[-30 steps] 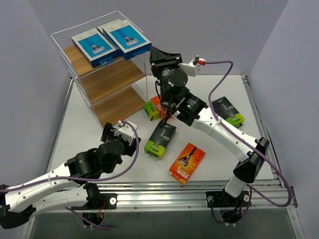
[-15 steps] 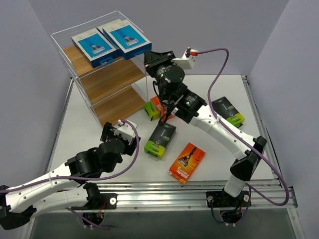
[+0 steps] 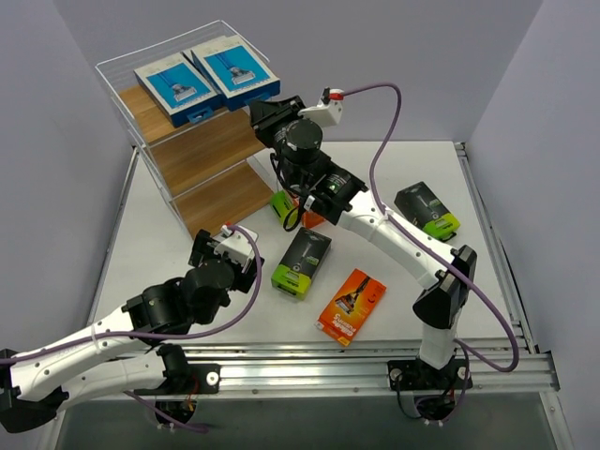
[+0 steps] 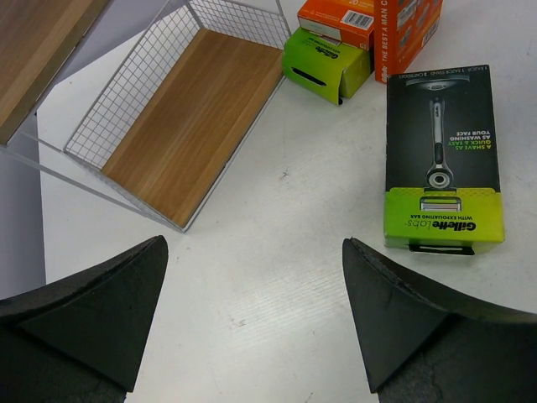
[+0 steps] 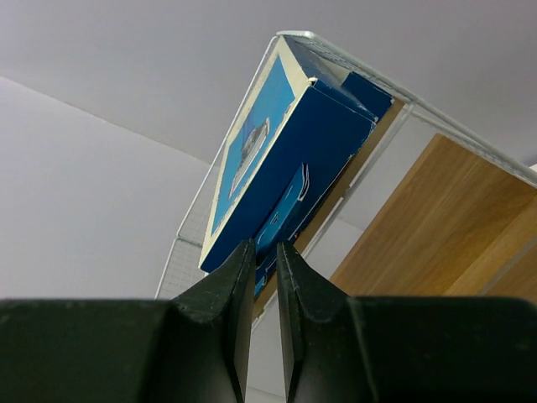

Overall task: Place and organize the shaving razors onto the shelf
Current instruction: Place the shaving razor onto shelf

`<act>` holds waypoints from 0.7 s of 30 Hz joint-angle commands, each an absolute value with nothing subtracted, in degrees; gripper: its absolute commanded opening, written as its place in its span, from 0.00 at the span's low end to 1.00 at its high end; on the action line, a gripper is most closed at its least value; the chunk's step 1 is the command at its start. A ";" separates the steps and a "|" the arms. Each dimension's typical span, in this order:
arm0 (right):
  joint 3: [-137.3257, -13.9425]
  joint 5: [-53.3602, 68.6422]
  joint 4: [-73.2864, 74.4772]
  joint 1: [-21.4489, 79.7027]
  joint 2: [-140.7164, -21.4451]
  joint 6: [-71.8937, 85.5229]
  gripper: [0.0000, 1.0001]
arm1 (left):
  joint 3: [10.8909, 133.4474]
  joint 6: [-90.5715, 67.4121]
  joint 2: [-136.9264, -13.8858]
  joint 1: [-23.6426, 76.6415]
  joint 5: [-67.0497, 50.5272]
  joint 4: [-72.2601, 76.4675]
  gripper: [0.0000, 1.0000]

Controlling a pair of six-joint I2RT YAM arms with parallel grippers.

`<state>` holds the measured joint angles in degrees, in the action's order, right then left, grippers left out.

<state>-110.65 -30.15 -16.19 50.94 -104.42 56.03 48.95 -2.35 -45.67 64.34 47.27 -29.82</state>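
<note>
Razors (image 3: 173,84): two blue lie atop the shelf (image 3: 202,155); others wait on the surface (image 3: 159,244). Right gripper (image 5: 265,281), now closed and empty, has advanced to the right one, likely to nudge it. Left gripper (image 4: 252,285) is open.

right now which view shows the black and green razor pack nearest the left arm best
Left wrist: the black and green pack is close, label readable. Top view shows it small; right wrist misses it.
</note>
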 commanded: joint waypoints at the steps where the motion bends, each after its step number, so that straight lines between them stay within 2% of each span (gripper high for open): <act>1: -114.25 -29.27 -18.19 50.54 -105.55 55.55 0.14 | 50.10 -2.55 -45.00 63.98 46.67 -29.27 0.94; 7: -117.42 -29.09 -18.37 50.45 -107.84 55.37 0.15 | 50.10 -2.55 -44.74 63.98 46.58 -29.27 0.94; 15: -119.79 -27.25 -19.16 49.31 -110.04 57.13 0.00 | 50.01 -2.55 -44.56 63.98 46.41 -29.27 0.94; 21: -120.67 -26.63 -20.56 48.60 -111.09 58.18 0.00 | 50.10 -2.55 -44.56 63.98 46.32 -29.44 0.94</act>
